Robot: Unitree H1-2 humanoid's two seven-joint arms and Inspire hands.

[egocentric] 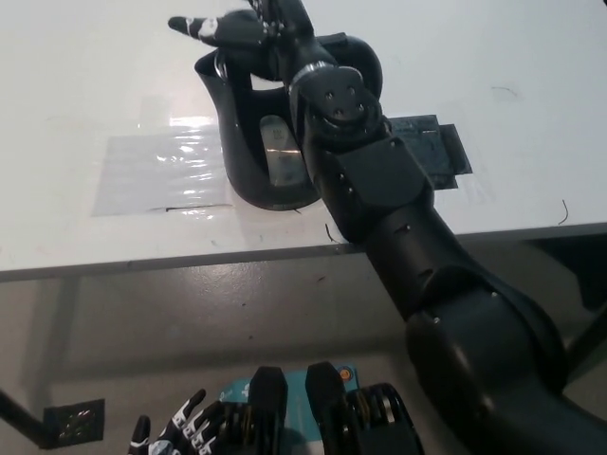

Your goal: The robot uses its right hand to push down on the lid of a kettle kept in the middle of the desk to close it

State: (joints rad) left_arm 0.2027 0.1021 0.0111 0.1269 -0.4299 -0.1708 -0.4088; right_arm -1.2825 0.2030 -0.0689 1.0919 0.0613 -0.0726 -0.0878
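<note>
A black kettle (248,156) stands in the middle of the white desk (85,85), its water window facing me. My black right hand (242,28) lies across the kettle's top with its thumb stretched out to the left past the spout, holding nothing. The hand and wrist hide the kettle's mouth and most of the lid; a rounded black part (358,59) shows just behind the wrist. My right arm (398,209) runs up from the bottom right and covers the kettle's handle side. My black-and-white left hand (169,434) rests low at the bottom left, fingers apart.
A clear shiny sheet (152,171) lies flat on the desk left of the kettle. A dark grey flat pad (434,142) lies to the kettle's right. The desk's front edge (190,256) runs across the picture, with grey floor below it.
</note>
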